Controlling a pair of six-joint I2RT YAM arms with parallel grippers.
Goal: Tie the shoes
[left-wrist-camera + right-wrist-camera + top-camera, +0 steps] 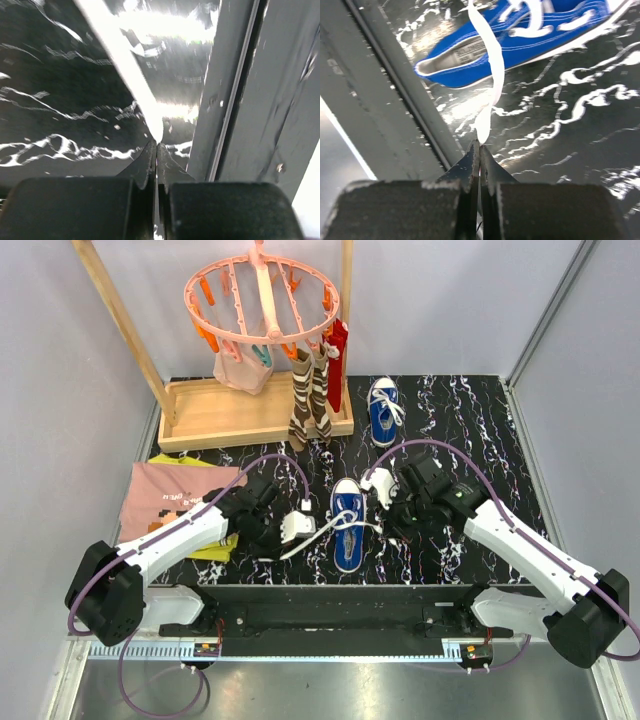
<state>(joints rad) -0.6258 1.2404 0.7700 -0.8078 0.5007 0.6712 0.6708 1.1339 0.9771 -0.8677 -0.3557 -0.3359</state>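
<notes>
Pose: left arm (185, 532), right arm (515, 538) reach in, flanking shoe (347, 525). I see left gripper (156, 146), right gripper (480, 146) each pinching lace (490, 65); insole print (470, 50) unreadable.

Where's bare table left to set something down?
Free: black marbled tabletop between far blue canvas sneaker and right wall. Crowded: centre front, left fingers and right fingers pinching white laces of the near blue sneaker; pink cloth and wooden rack fill the left.
</notes>
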